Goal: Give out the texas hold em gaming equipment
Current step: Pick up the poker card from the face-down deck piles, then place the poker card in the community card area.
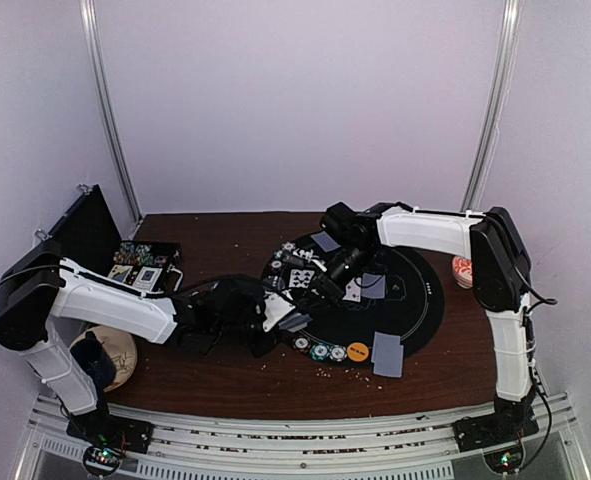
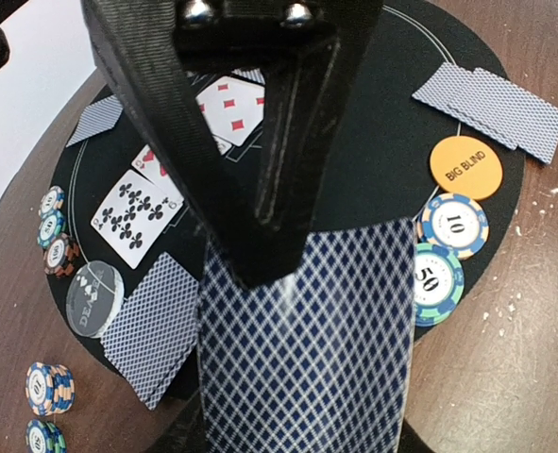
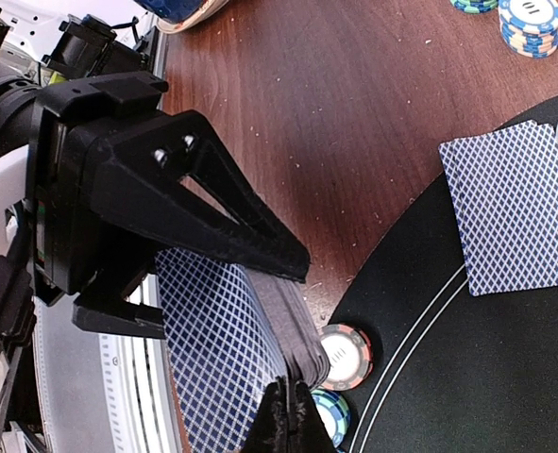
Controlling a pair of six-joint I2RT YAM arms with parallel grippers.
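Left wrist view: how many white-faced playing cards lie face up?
3: a clubs card, a red-pipped card peeking beside it, a diamonds card farther back. The black gripper finger may hide more.

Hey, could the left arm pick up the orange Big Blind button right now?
Probably not yet: the left gripper is shut on the card deck, so its jaws aren't free, though the Big Blind button itself lies uncovered.

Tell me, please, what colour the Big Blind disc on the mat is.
The Big Blind disc is orange with dark lettering, clearest in the left wrist view.
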